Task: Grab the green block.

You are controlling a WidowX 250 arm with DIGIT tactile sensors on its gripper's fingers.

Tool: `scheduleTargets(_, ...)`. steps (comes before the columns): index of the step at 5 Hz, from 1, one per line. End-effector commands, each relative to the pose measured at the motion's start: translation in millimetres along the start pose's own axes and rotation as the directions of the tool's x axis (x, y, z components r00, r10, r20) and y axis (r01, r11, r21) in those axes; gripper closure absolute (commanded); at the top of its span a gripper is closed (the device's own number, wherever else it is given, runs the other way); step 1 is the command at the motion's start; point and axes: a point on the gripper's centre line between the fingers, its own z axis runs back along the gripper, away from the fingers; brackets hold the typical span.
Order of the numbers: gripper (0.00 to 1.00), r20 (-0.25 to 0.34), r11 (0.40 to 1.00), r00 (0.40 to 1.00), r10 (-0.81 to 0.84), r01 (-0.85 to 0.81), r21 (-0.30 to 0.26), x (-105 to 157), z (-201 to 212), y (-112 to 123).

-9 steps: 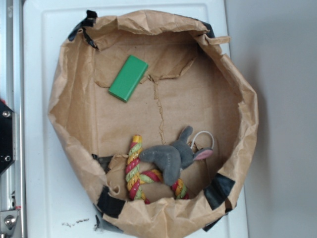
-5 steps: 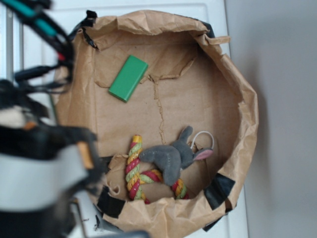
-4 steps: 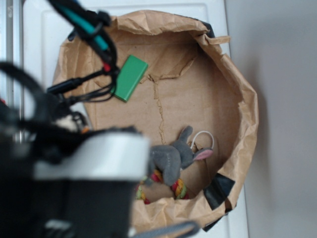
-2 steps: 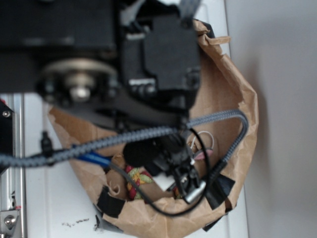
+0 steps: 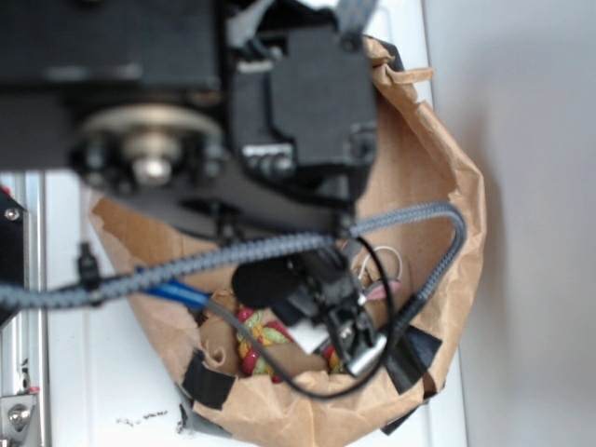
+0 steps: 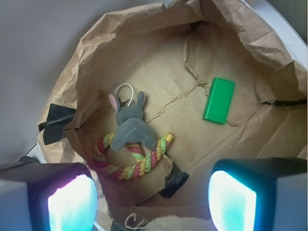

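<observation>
Overhead, the gripper [image 6: 151, 202] was held spread wide and empty, its two fingers [image 6: 67, 199] framing the bottom of the wrist view. The green block [image 6: 219, 100] lay flat on the floor of the brown paper bag [image 6: 144, 62], ahead and to the right of the claw, well apart from the grey plush toy [image 6: 130, 126] draped over the braided rope ring [image 6: 132, 163].

The green block [image 6: 219, 100] is seen lying flat, slightly tilted, on the brown paper floor, apart from the toys.
</observation>
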Motion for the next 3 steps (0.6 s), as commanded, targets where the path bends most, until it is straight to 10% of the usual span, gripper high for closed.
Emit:
scheduleTargets(1, 0.0, 0.085, 0.999, 0.996, 0.023, -0.02, -0.038, 46.1, -59.5, 25.4)
scheduleTargets(3, 0.0, 0.131, 0.997, 0.989, -0.067, 0.073, -0.038, 58.4, -86.9, 59.8)
